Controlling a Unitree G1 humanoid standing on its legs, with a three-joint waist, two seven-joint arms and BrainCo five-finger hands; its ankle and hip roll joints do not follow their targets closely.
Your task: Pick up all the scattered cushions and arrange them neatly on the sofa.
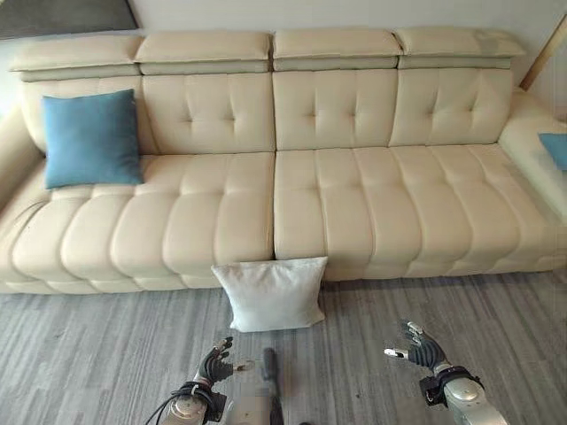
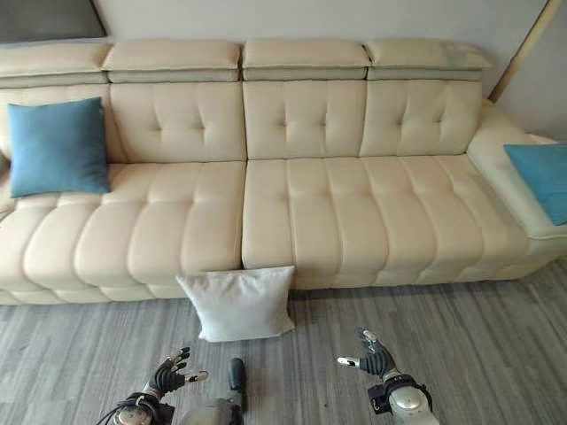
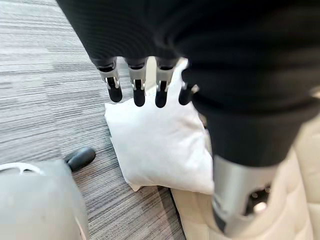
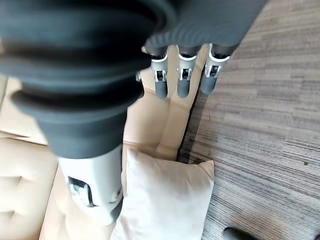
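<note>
A white cushion (image 1: 270,294) stands on the grey floor, leaning against the front of the cream sofa (image 1: 354,204) near its middle seam. The same white cushion (image 3: 160,145) shows past my left hand's fingers, and again as the white cushion (image 4: 165,200) in the right wrist view. A blue cushion (image 1: 90,137) leans upright against the sofa's left backrest. Another blue cushion (image 2: 540,177) lies on the right arm section. My left hand (image 1: 213,363) hovers open just below and left of the white cushion. My right hand (image 1: 421,350) is open to its lower right. Both hold nothing.
Grey striped carpet (image 1: 89,354) runs in front of the sofa. A wooden pole (image 2: 523,44) leans at the wall by the sofa's right end. A dark panel (image 1: 62,16) hangs on the wall at upper left.
</note>
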